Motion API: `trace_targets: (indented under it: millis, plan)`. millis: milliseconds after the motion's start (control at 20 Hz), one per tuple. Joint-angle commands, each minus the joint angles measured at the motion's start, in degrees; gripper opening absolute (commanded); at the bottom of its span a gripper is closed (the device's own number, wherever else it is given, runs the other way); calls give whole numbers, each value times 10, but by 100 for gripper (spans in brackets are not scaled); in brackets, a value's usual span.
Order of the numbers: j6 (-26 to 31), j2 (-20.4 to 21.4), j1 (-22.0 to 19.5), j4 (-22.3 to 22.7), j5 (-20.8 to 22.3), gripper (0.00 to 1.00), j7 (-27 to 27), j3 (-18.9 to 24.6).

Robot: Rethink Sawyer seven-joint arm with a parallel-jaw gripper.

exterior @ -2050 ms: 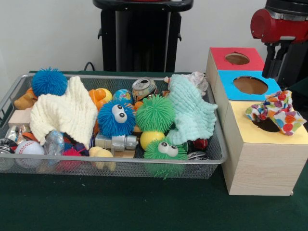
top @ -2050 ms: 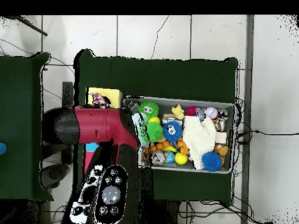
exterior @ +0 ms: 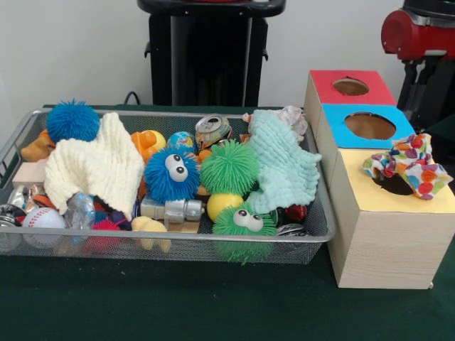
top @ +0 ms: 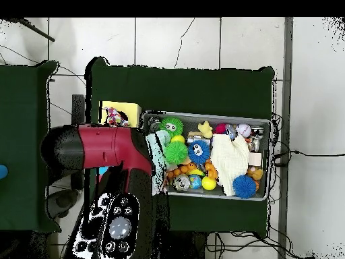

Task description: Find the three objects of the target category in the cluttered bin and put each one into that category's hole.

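Note:
The silver wire mesh bin (exterior: 313,234) sits on the green table, full of toys; it also shows in the overhead view (top: 268,125). A multicoloured polka-dot wrapper (exterior: 409,165) lies crumpled on the yellow face (exterior: 370,199) of the nearest wooden box, partly over its dark round hole (exterior: 391,186); the overhead view shows the wrapper too (top: 116,116). A whitish crinkly wrapper (exterior: 290,114) pokes out behind the mint cloth at the bin's far right corner. A see-through crinkly bag (exterior: 79,209) lies near the bin's front left. The red arm (exterior: 419,32) stands at the top right; its gripper is hidden.
Boxes with a blue face (exterior: 370,126) and a red face (exterior: 350,87) stand behind the yellow one. The bin holds a cream cloth (exterior: 96,167), a mint cloth (exterior: 284,167), blue (exterior: 170,174) and green (exterior: 229,167) spiky balls, a can (exterior: 212,128) and a baseball (exterior: 43,217).

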State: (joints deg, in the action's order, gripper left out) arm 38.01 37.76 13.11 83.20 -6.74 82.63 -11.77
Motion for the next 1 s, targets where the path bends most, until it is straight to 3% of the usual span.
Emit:
trace_targets:
  millis: [50,500,1000]
  plan:
    - [-43,-24,-24,27,-10,0,109,47]
    - [-124,-25,-33,55,-7,0,109,60]
    - [-145,-26,-34,65,-7,0,107,62]
